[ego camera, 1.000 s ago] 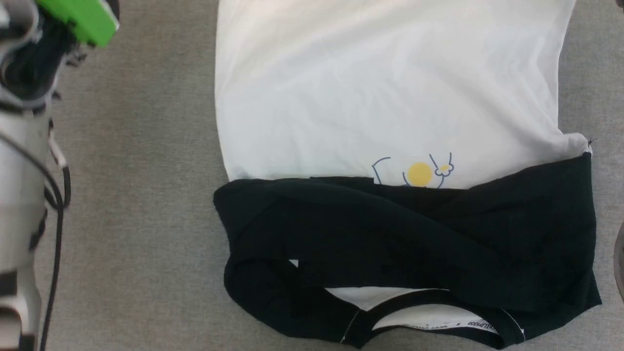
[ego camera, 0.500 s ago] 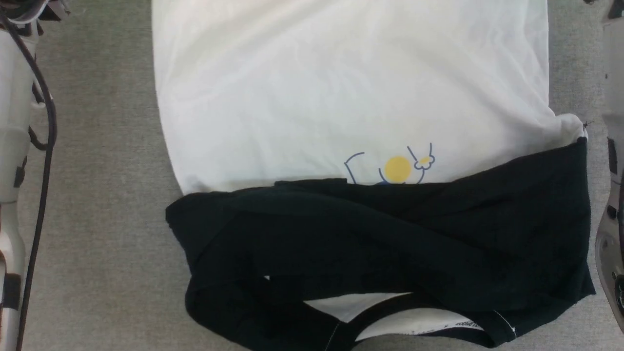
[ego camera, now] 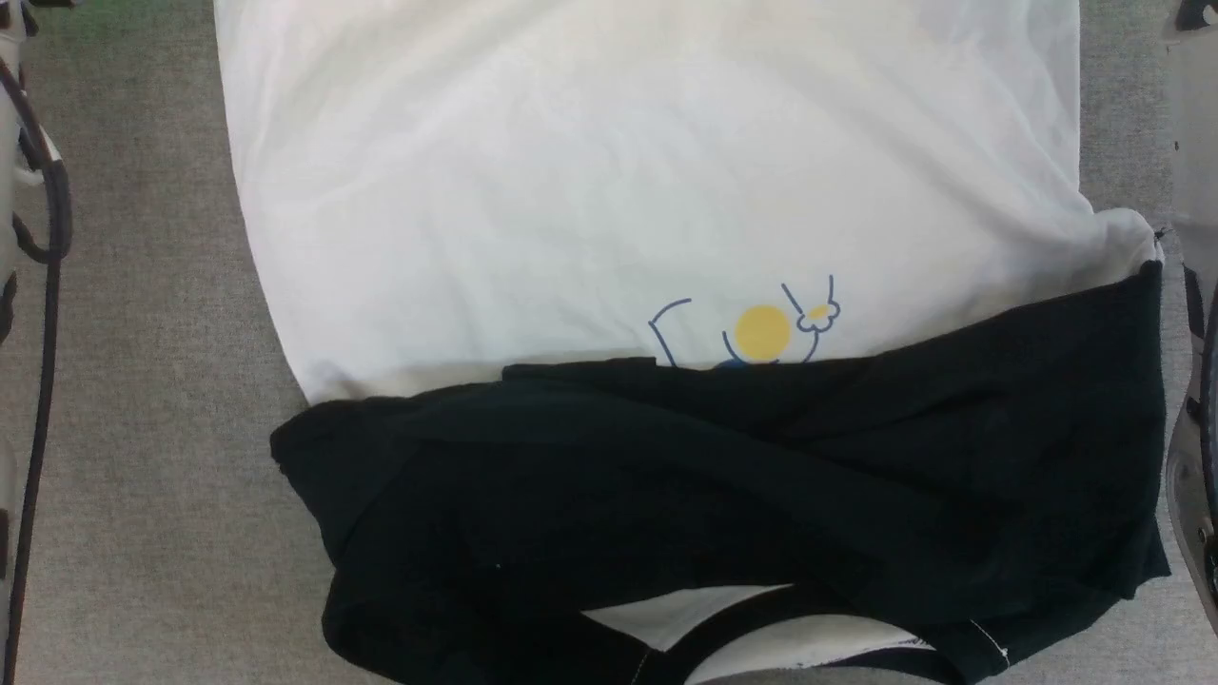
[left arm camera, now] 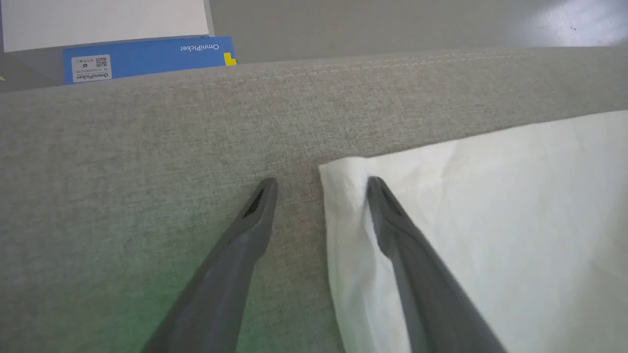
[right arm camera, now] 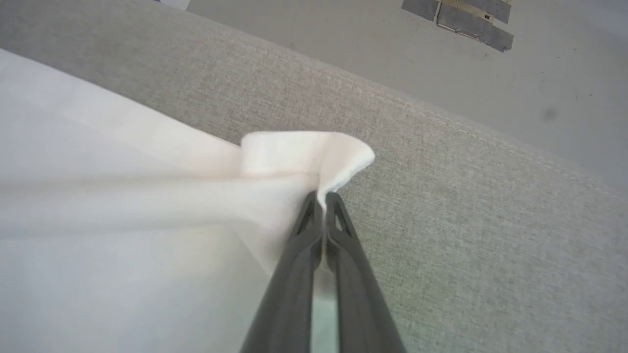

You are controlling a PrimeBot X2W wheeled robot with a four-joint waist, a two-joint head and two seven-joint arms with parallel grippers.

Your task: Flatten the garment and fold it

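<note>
With black sleeves (ego camera: 723, 476) folded in, the raglan T-shirt (ego camera: 618, 190) is being pinched in the right gripper (right arm camera: 324, 201) and straddled by the wide-open left gripper (left arm camera: 321, 185), body fold pending.

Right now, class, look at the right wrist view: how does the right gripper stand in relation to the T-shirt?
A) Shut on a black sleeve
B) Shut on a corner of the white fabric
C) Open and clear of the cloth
B: the right gripper has its two fingers pressed together, with a bunched white corner of the T-shirt pinched between them and curling up past the tips.
</note>
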